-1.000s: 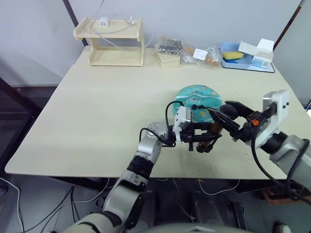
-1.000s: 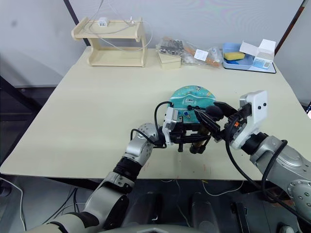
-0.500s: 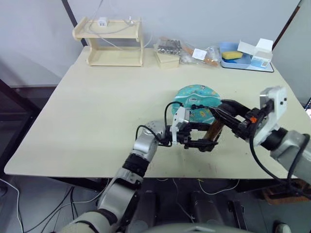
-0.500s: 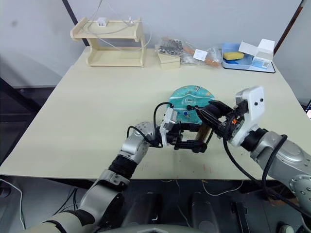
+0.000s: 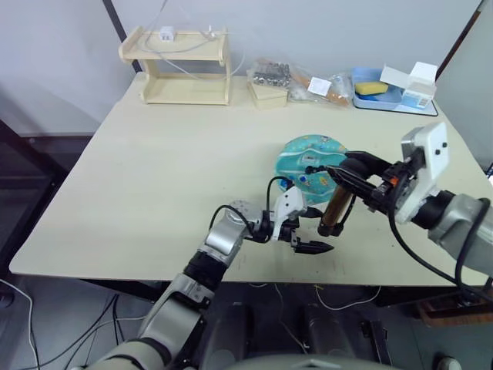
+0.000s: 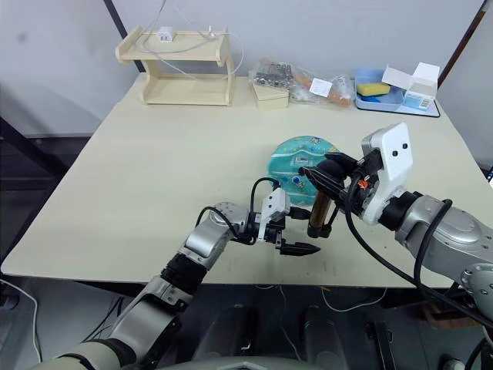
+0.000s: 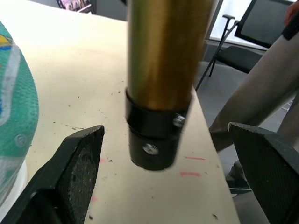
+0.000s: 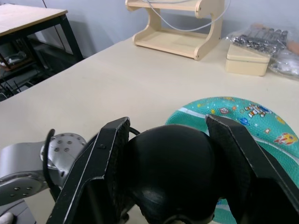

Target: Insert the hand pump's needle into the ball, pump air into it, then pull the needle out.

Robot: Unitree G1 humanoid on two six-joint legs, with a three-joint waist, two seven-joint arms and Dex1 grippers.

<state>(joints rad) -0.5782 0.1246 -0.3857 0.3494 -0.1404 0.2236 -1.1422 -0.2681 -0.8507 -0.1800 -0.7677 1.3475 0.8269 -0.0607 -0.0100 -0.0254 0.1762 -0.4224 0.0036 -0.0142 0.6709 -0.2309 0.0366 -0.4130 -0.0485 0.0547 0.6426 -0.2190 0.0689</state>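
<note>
From the head camera I see the slim hand pump with its amber-gold translucent cylinder (image 5: 336, 206) hanging nearly upright above the pale tabletop (image 5: 154, 169), black base down, just beside the flattened teal-turquoise ball with cartoon prints (image 5: 310, 160). My right gripper (image 5: 348, 171) is clamped on the pump's black top. My left gripper (image 5: 308, 245) hovers by the pump's foot, jaws apart.

On the left wrist camera, the cylinder's long axis runs vertically, its black end cap (image 7: 154, 135) in the air between my spread fingers (image 7: 70, 179).

On the right wrist camera, both fingers (image 8: 100, 172) squeeze the rounded black handle (image 8: 170, 170), with the ball behind it.
</note>
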